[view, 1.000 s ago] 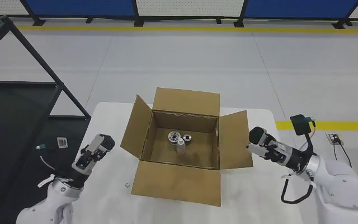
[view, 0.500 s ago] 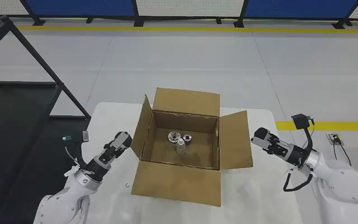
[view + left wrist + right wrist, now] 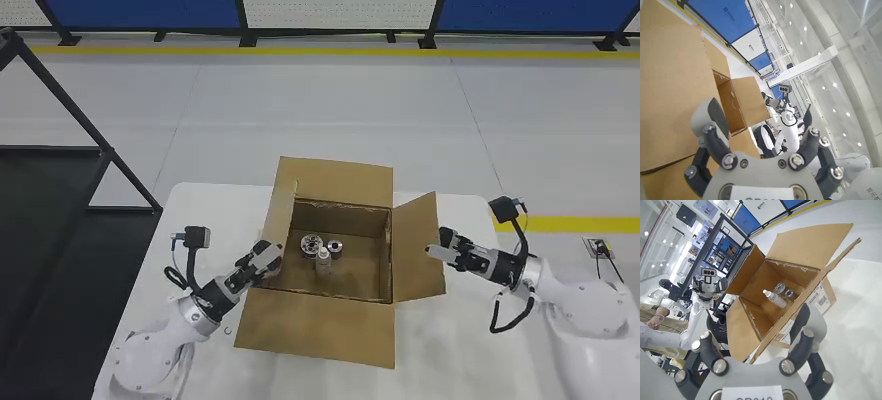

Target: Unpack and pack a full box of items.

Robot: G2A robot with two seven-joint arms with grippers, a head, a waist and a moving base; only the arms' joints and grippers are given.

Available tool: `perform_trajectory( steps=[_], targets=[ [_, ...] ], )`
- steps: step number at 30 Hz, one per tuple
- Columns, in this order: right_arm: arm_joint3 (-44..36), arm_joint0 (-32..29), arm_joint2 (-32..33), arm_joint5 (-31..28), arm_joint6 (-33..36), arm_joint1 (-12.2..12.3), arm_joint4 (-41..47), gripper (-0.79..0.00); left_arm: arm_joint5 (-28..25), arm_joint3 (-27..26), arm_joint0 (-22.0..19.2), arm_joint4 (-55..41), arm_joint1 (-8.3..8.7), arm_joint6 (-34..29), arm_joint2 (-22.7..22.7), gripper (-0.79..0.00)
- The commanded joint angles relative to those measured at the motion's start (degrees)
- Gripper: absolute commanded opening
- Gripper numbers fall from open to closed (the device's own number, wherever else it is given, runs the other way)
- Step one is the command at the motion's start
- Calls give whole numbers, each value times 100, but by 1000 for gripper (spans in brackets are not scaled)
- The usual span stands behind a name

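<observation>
The box [image 3: 320, 325] stands between the two arms, a bottle [image 3: 323, 261] on its floor. The left gripper [image 3: 264, 258], fingers apart, is just at the left flap [image 3: 283, 222]. The right gripper [image 3: 434, 250], also spread, has the edge of the right flap [image 3: 415, 240] between its fingers. Each flap lies inward from its own gripper.

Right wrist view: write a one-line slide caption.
Open right gripper at the edge of an opened cardboard box holding a white spray bottle and two round metal parts.
</observation>
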Motion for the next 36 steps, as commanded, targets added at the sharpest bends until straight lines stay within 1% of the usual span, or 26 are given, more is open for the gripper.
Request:
perform_trajectory(
  steps=[1,5,12,17,20,31,33,36],
  targets=[
    [53,82,-104,-42,27,6,63,0,42,65,-97,47,5,-16,66,0],
    [178,269,-361,-256,118,14,341,0,141,215,-277,102,11,-34,212,0],
    [583,681,-1016,-548,-6,-34,645,0,344,506,-527,-87,8,19,400,0],
    [970,1047,-1600,-604,-134,-106,614,0,300,670,-551,-84,21,12,475,0],
    [1143,1270,-1912,-578,-23,-137,462,0,232,668,-487,-131,36,-24,433,0],
    [1143,1270,-1912,-578,-23,-137,462,0,232,659,-475,-142,36,-21,442,0],
    [1084,1218,-1978,-435,-175,-144,403,0,226,611,-426,-152,42,16,432,0],
    [1191,1342,-2194,-182,-337,-182,395,0,316,675,-428,13,55,147,431,0]
  ],
)
